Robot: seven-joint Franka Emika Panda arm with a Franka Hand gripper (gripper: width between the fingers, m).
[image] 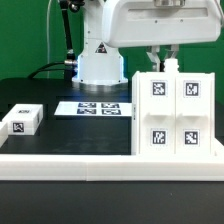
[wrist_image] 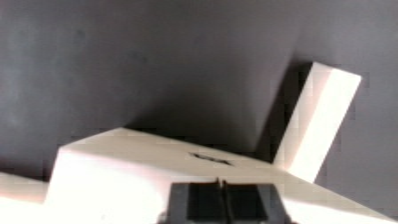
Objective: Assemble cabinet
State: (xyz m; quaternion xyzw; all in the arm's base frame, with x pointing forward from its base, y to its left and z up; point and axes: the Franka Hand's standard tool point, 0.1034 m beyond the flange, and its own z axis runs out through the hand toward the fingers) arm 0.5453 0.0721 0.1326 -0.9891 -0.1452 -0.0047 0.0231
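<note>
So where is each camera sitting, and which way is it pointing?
Exterior view: off the arm, low, looking across the black table at the robot's base, with the cabinet on the exterior view's right; the base, arm and fingers show.
Wrist view: on the wrist, looking down past the shut fingers at a white box, apparently the cabinet, on the dark table.
Shared: the fingers, table and likely the cabinet.

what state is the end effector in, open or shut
Shut: in the wrist view the end effector is closed to a thin seam with nothing held, just above the cabinet.
</note>
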